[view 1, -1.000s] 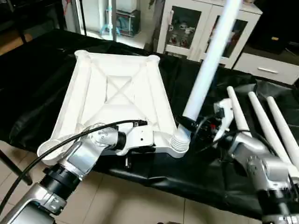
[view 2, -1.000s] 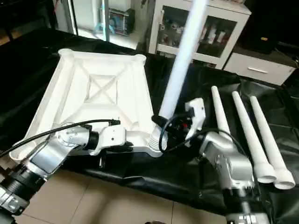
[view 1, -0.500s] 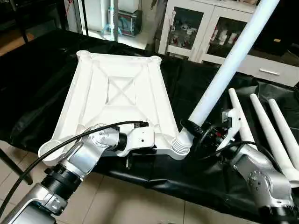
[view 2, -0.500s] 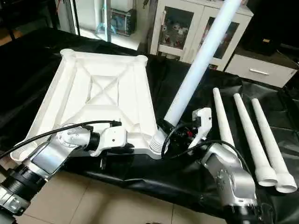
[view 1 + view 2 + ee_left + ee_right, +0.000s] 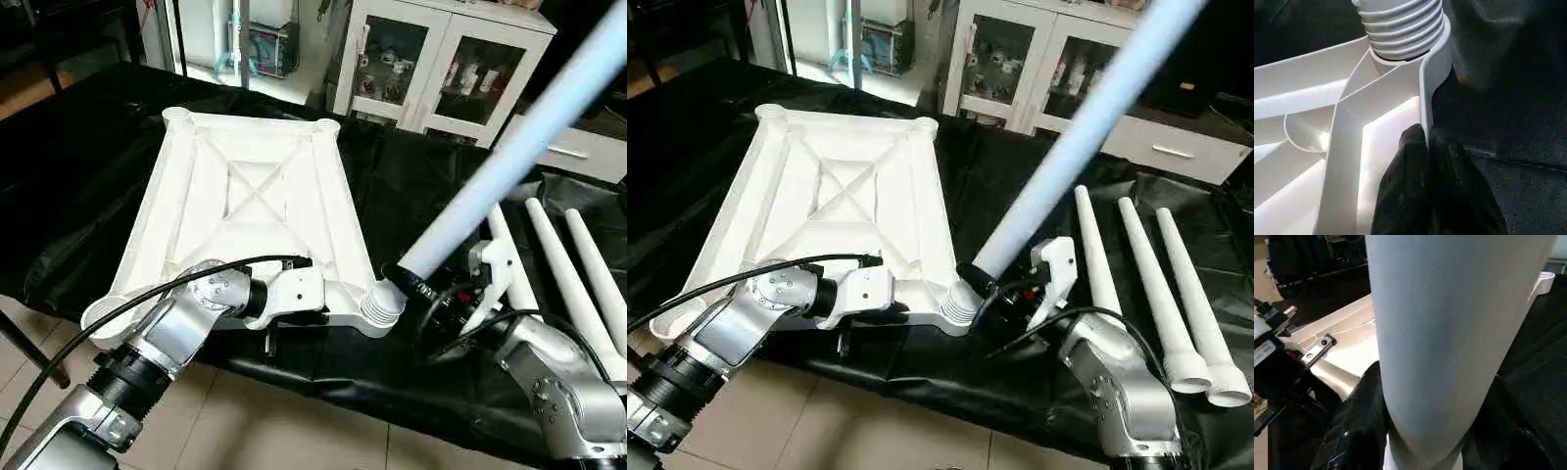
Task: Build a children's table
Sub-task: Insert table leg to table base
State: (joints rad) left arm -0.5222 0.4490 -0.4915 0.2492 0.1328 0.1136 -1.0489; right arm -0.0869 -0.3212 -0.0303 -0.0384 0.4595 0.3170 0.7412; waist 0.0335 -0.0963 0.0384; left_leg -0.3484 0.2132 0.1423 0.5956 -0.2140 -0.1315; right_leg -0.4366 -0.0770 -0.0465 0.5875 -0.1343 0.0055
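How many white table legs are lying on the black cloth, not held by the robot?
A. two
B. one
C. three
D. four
C: three loose legs lie side by side on the black cloth, while the right gripper holds a fourth leg at the tabletop corner.

A black cloth (image 5: 69, 186) covers the counter. At twelve o'clock behind it stands a white cabinet with glass doors (image 5: 446, 69), small items on its shelves. A white drawer unit (image 5: 578, 157) sits at two o'clock. Beige floor tiles (image 5: 294, 421) show at six.
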